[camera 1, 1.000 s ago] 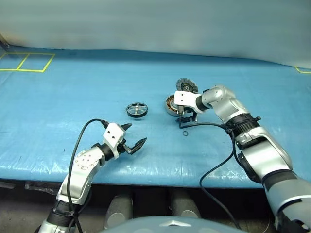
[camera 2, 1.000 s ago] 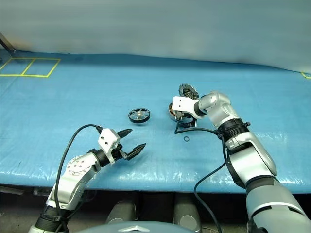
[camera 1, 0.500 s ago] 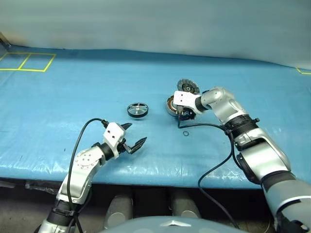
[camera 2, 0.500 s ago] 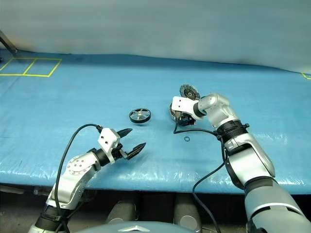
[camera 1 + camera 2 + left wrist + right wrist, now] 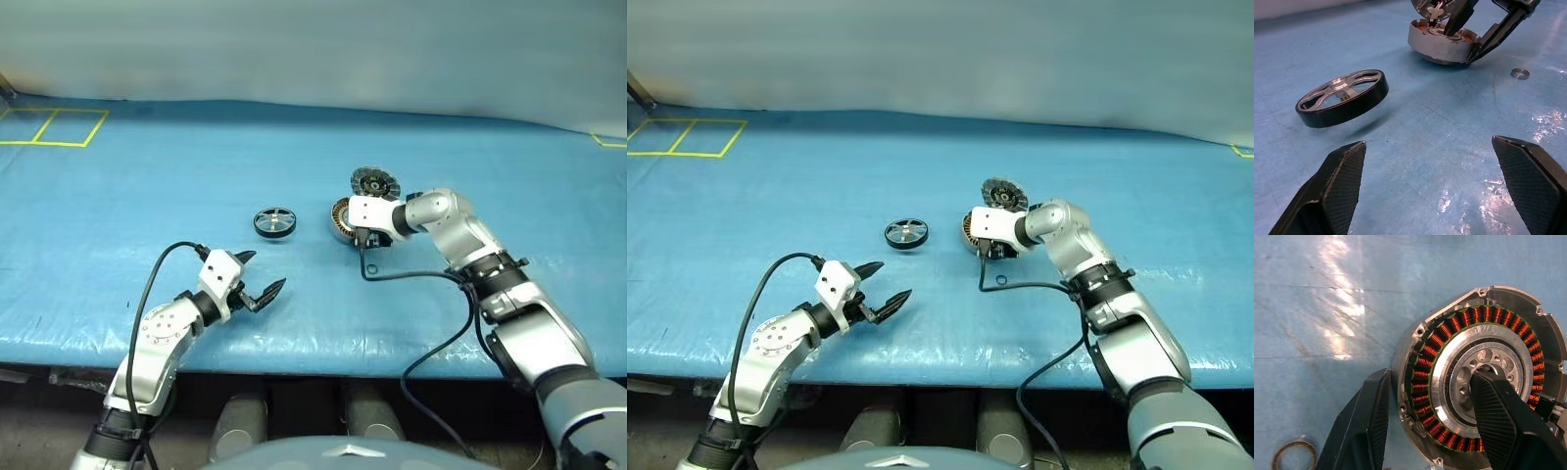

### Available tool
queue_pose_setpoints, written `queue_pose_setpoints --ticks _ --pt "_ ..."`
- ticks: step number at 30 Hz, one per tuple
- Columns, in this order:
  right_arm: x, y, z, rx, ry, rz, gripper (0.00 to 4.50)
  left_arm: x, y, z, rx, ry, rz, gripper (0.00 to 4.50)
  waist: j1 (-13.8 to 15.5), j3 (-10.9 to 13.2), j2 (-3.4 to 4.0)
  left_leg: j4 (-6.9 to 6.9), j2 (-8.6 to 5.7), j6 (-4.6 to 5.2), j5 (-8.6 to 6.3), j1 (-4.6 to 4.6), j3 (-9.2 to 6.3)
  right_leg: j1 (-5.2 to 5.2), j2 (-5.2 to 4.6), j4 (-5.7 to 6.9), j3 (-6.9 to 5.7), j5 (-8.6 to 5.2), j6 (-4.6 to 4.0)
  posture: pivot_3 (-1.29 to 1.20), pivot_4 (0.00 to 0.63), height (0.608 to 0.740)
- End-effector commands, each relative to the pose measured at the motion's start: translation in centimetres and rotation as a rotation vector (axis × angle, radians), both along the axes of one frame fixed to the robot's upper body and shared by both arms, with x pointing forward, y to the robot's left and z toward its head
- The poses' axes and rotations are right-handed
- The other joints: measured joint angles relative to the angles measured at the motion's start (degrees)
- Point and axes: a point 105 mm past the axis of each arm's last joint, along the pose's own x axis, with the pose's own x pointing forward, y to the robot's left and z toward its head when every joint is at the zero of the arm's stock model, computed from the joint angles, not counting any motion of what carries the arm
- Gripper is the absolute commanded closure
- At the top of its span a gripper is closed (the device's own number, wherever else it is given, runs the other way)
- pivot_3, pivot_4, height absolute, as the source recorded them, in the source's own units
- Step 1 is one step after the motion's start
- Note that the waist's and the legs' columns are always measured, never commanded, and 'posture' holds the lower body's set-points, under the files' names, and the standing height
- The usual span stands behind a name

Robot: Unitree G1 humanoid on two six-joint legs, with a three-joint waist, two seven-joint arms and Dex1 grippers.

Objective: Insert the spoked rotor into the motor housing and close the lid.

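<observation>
The spoked rotor lies flat on the blue mat, dark rim with silver spokes, left of the motor housing. Copper windings ring the silver hub inside the housing. The lid stands raised at the housing's far edge, its segmented face showing. My right gripper is shut on the housing's wall, one finger outside the rim and the other on the centre hub. My left gripper hovers open and holds nothing, nearer the mat's front edge and short of the rotor.
A small metal ring lies on the mat just in front of the housing. A black cable trails from the right wrist across the mat. Yellow tape lines mark the far left corner.
The right gripper's fingers have closed in on the housing wall and drawn the housing with its lid slightly nearer. The left arm has barely shifted; the rotor has not moved.
</observation>
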Motion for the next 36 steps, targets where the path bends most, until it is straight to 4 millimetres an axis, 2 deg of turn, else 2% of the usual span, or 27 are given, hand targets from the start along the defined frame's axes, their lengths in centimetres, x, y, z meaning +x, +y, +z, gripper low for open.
queue_pose_setpoints --ticks 1,5,12,20,27,29,31,36 --pt "-2.6 2.2 0.0 -0.015 0.001 0.143 2.34 -0.1 0.4 0.9 0.003 -0.03 -0.002 0.0 -0.04 0.0 0.0 -0.01 0.01 0.0 0.0 0.0 -0.01 -0.01 0.0 0.0 0.0 -0.01 -0.01 0.0 0.15 0.74" --pt "-5.0 3.5 -0.6 -0.068 -0.008 0.245 2.34 -0.2 0.8 0.7 0.013 -0.02 0.004 0.0 -0.01 0.0 0.0 0.05 0.02 0.0 0.0 0.0 -0.01 0.0 0.0 0.02 -0.01 -0.02 -0.02 0.0 0.15 0.74" --pt "-7.5 5.1 -0.7 -0.105 -0.023 0.361 2.34 -0.2 0.8 0.8 0.016 -0.017 0.001 0.0 0.22 0.0 0.0 0.12 0.02 -0.01 0.01 0.0 0.0 0.02 0.0 0.03 -0.01 -0.02 -0.01 0.0 0.15 0.74" --pt "-9.2 6.3 -0.9 -0.107 -0.022 0.415 2.34 -0.3 0.7 0.7 0.015 -0.012 0.004 0.0 0.28 0.0 0.0 0.07 0.02 -0.02 0.0 -0.02 -0.01 -0.01 0.0 0.02 -0.02 -0.02 -0.02 0.0 0.15 0.74" --pt "-9.0 6.3 -1.3 -0.087 0.009 0.369 2.34 -0.3 0.4 0.7 0.012 -0.012 -0.002 0.0 0.25 0.0 -0.01 0.1 0.03 -0.02 0.0 0.0 -0.01 0.0 0.0 0.03 -0.02 -0.02 -0.02 0.0 0.15 0.74" --pt "-9.0 6.5 -0.8 -0.05 -0.004 0.36 1.63 -0.3 0.4 0.7 0.012 -0.012 -0.005 0.0 0.26 0.0 -0.02 0.1 0.03 -0.02 0.0 0.0 -0.01 0.0 0.0 0.03 -0.02 -0.02 -0.02 0.0 0.15 0.74" --pt "-9.1 6.8 -0.1 -0.007 -0.021 0.353 1.13 -0.2 0.3 0.7 0.011 -0.012 -0.007 0.0 0.35 0.0 -0.02 0.1 0.03 -0.02 0.0 -0.02 -0.01 -0.01 0.0 0.03 -0.02 -0.02 -0.02 0.0 0.15 0.74" --pt "-9.6 7.3 2.2 0.101 -0.06 0.349 1.13 -0.2 0.1 0.7 0.01 -0.01 -0.015 0.0 0.36 0.01 -0.01 0.08 0.03 -0.02 0.0 -0.08 -0.01 -0.06 0.0 0.01 -0.02 -0.02 -0.02 0.0 0.15 0.74"
